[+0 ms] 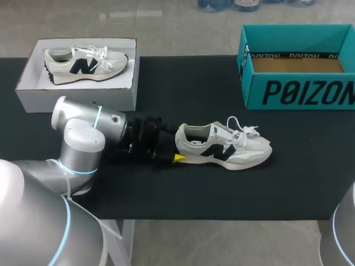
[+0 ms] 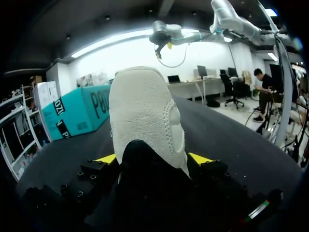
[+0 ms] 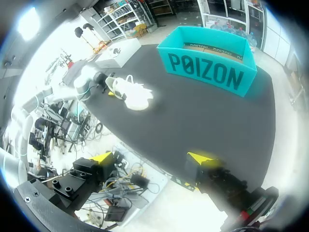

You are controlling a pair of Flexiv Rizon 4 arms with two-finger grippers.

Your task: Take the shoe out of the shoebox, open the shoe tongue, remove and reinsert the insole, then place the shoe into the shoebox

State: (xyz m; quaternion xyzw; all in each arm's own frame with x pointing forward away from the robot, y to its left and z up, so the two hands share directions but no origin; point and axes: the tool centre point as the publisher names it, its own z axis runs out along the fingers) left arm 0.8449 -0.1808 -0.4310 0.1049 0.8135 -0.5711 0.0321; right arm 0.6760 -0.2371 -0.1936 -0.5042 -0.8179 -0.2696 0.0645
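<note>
On the black worktop (image 1: pixel 183 94) the shoe (image 1: pixel 224 147) lies midway, outside the teal shoebox (image 1: pixel 299 91) at far right, left jaws pinching its heel, likely the stiffest hold on something light and soft; right jaws spread.

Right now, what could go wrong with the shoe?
1. The left gripper holds the shoe only by its heel, so the toe might sag or the shoe slip out when lifted.
2. The loose laces could snag on the teal box rim on the way in.
3. The right gripper is open, off past the table edge, too far to steady it.
</note>
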